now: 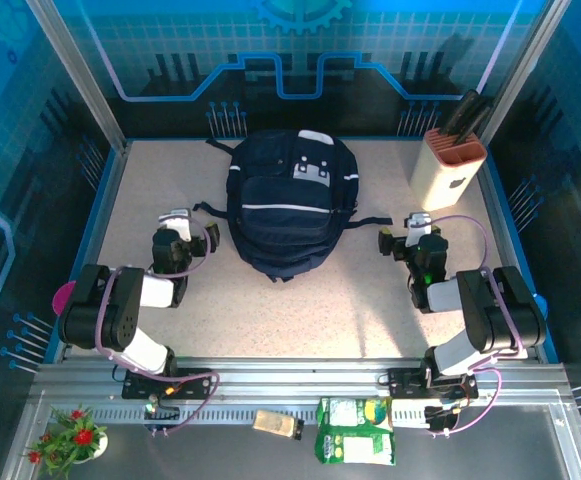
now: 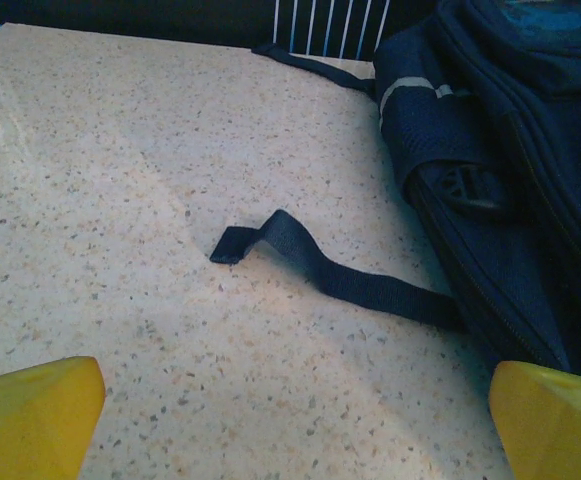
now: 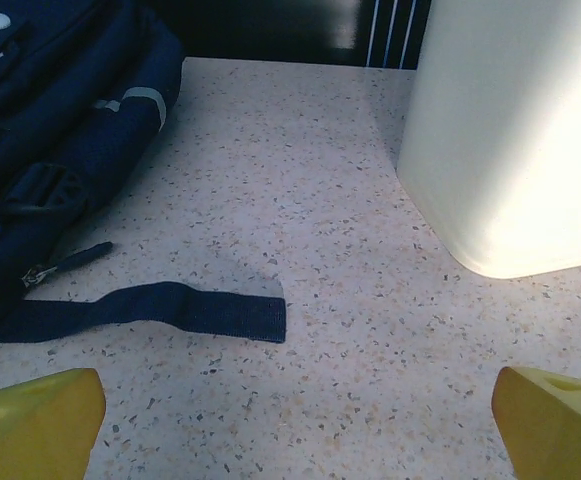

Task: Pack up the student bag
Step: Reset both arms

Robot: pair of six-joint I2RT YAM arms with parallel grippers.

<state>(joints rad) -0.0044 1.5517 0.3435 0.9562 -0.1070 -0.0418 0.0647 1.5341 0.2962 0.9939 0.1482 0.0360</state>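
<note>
Navy fabric with thin white stripes marks the student bag (image 1: 292, 205), lying flat mid-table toward the back, squarely between our arms. We hold our left gripper (image 2: 290, 430) and right gripper (image 3: 290, 425) wide open and empty, one at each flank beside a loose strap (image 2: 340, 275), which we judge suits working the bag from both sides. A cream knife block (image 1: 448, 172) stands to the right.
</note>
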